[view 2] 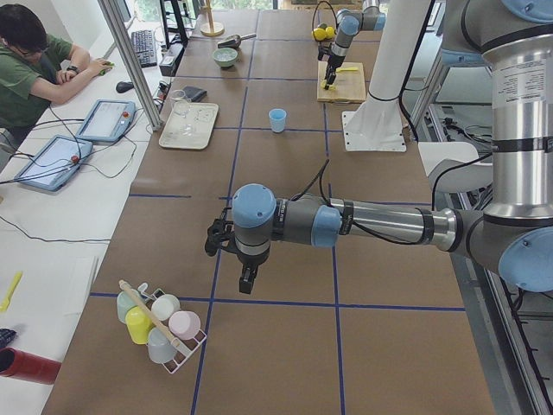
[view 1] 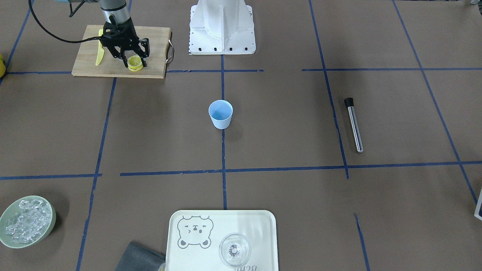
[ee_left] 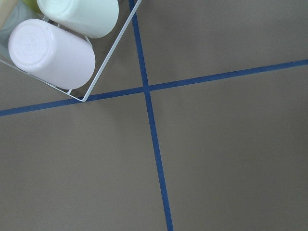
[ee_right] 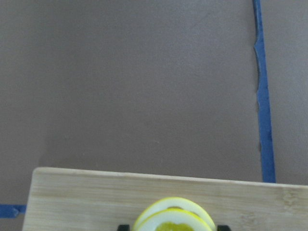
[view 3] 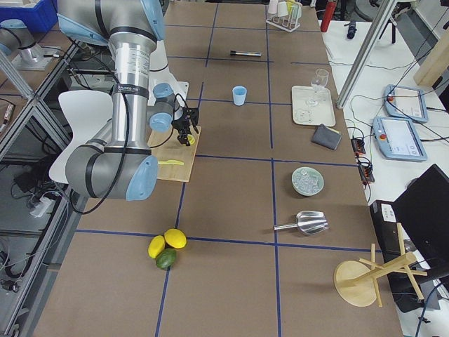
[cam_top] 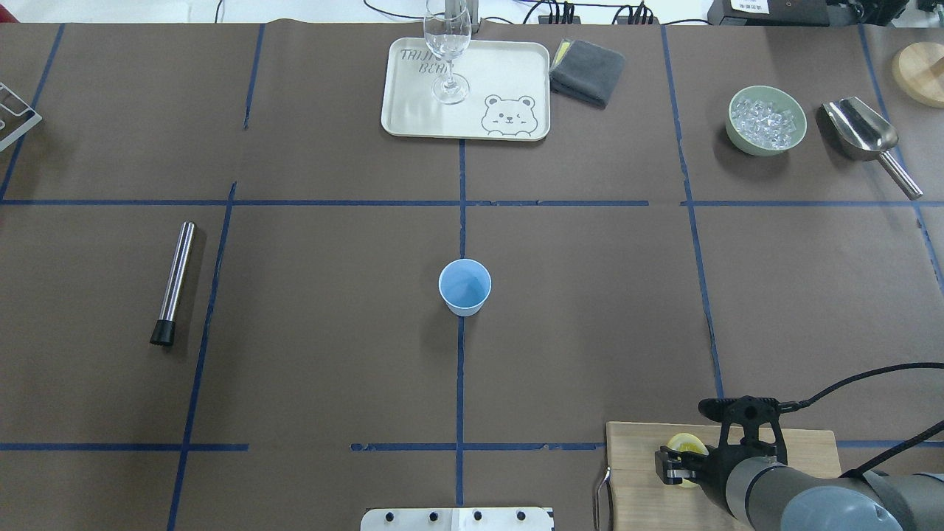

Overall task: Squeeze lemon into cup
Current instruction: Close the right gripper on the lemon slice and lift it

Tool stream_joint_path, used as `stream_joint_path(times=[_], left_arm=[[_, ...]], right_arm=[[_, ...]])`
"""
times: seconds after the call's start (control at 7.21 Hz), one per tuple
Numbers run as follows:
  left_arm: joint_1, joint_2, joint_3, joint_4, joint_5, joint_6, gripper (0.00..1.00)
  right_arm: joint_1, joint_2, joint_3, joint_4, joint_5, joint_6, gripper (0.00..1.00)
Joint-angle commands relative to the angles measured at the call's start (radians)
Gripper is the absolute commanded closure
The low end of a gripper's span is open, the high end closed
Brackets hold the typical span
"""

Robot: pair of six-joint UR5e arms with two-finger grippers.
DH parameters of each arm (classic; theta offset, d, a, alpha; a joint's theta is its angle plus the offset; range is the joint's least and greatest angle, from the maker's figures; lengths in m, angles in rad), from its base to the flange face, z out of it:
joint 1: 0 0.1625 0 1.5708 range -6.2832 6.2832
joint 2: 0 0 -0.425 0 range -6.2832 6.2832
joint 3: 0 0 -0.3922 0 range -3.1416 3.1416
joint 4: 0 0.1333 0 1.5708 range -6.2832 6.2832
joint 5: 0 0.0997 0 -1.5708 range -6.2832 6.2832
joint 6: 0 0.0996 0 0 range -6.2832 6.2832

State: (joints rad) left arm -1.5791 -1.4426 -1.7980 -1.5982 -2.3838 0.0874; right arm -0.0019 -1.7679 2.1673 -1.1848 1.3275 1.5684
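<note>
Right gripper (view 1: pixel 135 63) is down on the cutting board (view 1: pixel 154 41), which sits on the robot's side of the cup (view 1: pixel 220 114) and off to the robot's right of it, well apart. The jaws are spread to about the width of a slice and straddle the lemon (ee_right: pixel 173 216), a small stack of slices lying flat on the board near its cup-side edge. In the right wrist view I see the black fingertips (ee_right: pixel 123 227) just outside the rind on both sides. They're very close, but I can't tell whether they actually press on it or have it clamped. The slices look seated on the board, not lifted.

The cup is upright, mouth up, and I see nothing in it. It stands alone on the brown paper over a blue tape line.

The yellow knife (view 1: pixel 99 52) is on the same board, on the side of the right gripper away from the cup.

Left gripper (view 2: pixel 247 284) shows only in the left side view. It points down over the table far to the robot's left of the cup, near the wire rack of cups (view 2: pixel 160 333). I can't tell its jaw state from that view, and the left wrist view shows only tape lines and a corner of the rack.

The steel muddler (view 1: pixel 354 126) lies flat to the robot's left of the cup. The tray (view 1: pixel 260 226) with the glass (view 1: pixel 234 249) is beyond the cup on the operators' side. The bowl of ice (cam_top: pixel 765 150) is on that far side too, out to the robot's right of the cup.
</note>
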Motion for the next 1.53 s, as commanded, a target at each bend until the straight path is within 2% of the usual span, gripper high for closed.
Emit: stream_joint_path(times=[0.0,0.42,0.69,0.97,1.11,1.39], left_arm=[[0.001,0.001,0.000,0.001,0.000,0.000,0.00],[0.001,0.001,0.002,0.001,0.000,0.000,0.00],[0.001,0.001,0.002,0.001,0.000,0.000,0.00],[0.001,0.001,0.005,0.001,0.000,0.000,0.00],[0.001,0.001,0.005,0.001,0.000,0.000,0.00],[0.001,0.001,0.008,0.001,0.000,0.000,0.00]], right_arm=[[0.000,-0.005,0.012,-0.002,-0.001,-0.001,1.00],[0.000,-0.012,0.066,-0.027,-0.018,-0.001,1.00],[-0.001,-0.004,0.196,-0.175,-0.011,-0.001,1.00],[0.031,0.016,0.258,-0.237,0.011,-0.001,1.00],[0.064,0.087,0.259,-0.296,0.034,-0.001,1.00],[0.104,0.380,0.246,-0.608,0.100,-0.004,1.00]])
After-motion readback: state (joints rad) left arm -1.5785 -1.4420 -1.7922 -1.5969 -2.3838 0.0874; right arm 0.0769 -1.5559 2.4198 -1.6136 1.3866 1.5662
